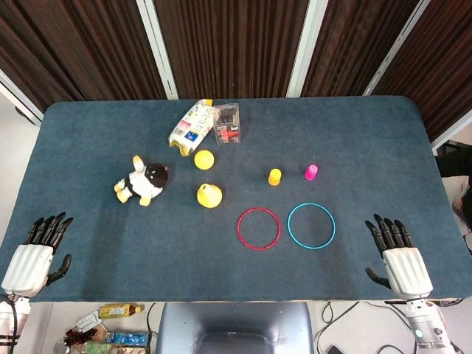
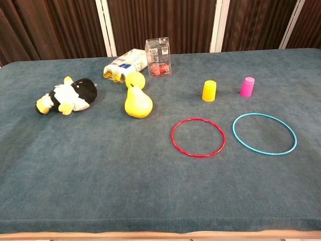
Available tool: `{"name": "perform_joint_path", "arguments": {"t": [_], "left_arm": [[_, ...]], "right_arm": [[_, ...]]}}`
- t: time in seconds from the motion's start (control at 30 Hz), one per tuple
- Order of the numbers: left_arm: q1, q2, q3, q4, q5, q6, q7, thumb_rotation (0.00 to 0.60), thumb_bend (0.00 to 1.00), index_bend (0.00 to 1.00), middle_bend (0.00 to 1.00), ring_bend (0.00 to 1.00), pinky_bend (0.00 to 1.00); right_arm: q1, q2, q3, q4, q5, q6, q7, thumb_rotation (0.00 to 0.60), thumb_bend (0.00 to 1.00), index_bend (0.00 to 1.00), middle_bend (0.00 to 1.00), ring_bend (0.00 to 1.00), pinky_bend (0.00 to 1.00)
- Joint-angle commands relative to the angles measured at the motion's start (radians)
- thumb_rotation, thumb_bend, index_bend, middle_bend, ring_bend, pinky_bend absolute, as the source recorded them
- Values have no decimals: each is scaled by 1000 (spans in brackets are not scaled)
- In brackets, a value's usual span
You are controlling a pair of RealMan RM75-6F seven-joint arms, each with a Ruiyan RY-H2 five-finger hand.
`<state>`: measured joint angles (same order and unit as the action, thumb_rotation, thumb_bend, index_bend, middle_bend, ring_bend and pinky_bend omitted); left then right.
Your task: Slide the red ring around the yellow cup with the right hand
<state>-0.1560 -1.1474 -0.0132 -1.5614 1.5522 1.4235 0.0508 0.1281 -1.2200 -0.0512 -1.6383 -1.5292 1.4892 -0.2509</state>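
The printed bag (image 2: 125, 64) and the clear plastic box (image 2: 158, 56) carry labels, but no writing on them can be read in either view. The surface (image 1: 88, 147) is covered in dark blue-green cloth; behind it hang dark brown curtains (image 1: 228, 44) split by pale vertical strips.

Taking the yellow cup (image 1: 274, 176) as landmark and going left to right: far to its left and nearer the front edge, the left hand (image 1: 35, 254) hovers above the table with fingers spread, holding nothing. Well left of the cup lies a black, white and yellow plush toy (image 1: 142, 181). Closer to the cup on that side sit a yellow ball (image 1: 204, 158) and a yellow pear (image 1: 209, 195), with the bag and box behind them. The red ring (image 1: 259, 228) lies flat in front of the cup, slightly left, apart from it and not around it. Just right of the cup stands a pink cup (image 1: 311, 172), and a blue ring (image 1: 311, 226) lies in front of that. Far right, at the front edge, the right hand (image 1: 398, 258) hovers open, fingers apart and empty.

Only the head view shows both hands; the chest view shows neither, but gives the pear's shape more plainly.
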Motion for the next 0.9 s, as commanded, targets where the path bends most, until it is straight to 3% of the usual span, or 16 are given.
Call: {"name": "perform_joint_path", "arguments": {"t": [0.03,0.23,0.57,0.9], "left_arm": [[-4,-2,1,-1,-18,-19,15,600,462,0,0,0,62],[10,1,-4,-4,-19,12,25,600,461,0,0,0,61],[30,33,3,-4,-1,49,-30,600,462,0,0,0,62],[38,51,12,-4,5,50,-59,600,461,0,0,0,62]], "right_arm": [[5,-11,11,9,2,-12,-2,600,272,67,0,0,0],[77,-118,45,115,-36,-92,2,600,272,161,0,0,0],[320,-352,125,341,-49,-374,116,600,325,482,0,0,0],[409,-515,133,504,-49,-432,170,600,454,628,36,0,0]]}}
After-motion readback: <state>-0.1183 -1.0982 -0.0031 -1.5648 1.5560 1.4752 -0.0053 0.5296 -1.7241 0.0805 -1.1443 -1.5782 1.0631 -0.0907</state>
